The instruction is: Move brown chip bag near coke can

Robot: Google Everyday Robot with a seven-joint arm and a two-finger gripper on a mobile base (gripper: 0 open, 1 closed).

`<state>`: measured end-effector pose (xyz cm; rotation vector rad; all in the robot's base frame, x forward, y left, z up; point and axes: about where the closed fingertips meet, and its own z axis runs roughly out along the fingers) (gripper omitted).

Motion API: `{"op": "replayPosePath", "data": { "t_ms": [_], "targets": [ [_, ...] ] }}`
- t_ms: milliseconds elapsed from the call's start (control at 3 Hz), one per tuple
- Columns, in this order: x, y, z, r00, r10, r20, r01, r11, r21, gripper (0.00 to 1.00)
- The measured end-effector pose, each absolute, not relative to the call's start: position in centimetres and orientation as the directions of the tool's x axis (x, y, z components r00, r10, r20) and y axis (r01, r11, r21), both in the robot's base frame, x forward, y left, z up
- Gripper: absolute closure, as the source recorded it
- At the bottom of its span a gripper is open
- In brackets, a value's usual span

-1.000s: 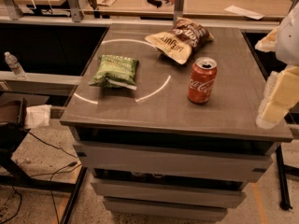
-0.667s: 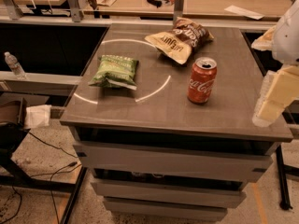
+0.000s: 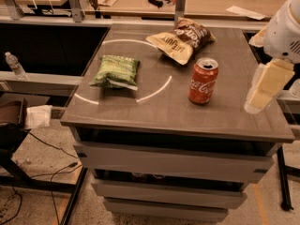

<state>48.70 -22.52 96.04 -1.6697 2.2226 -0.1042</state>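
The brown chip bag (image 3: 182, 40) lies flat at the far middle of the grey table (image 3: 140, 111), its cream-yellow end pointing toward the front left. The red coke can (image 3: 203, 81) stands upright in front of the bag, a short gap apart from it. My gripper (image 3: 264, 86) hangs at the right edge of the table, to the right of the can and a little nearer the front, below the white arm housing (image 3: 286, 29). It holds nothing that I can see.
A green chip bag (image 3: 115, 71) lies on the left part of the table. A pale ring is marked on the tabletop. Drawers sit under the table. A desk with clutter stands behind. A water bottle (image 3: 15, 65) stands on a ledge at left, with cables on the floor.
My gripper has shifted slightly left, toward the table's right edge. The bags and the can have not moved.
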Motion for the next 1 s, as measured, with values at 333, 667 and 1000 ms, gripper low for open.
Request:
{"op": "replayPosePath", "data": {
  "t_ms": [333,667,1000],
  "targets": [
    [51.6,-24.5,95.1,-0.265,-0.942,-0.208,-0.913,0.314,-0.26,0.0],
    [54.5,-25.7,94.7,-0.265,-0.945,-0.192,-0.918,0.308,-0.251,0.0],
    [57.3,-26.1,94.6,-0.245,-0.949,-0.197,-0.913,0.294,-0.283,0.0]
  ]
}}
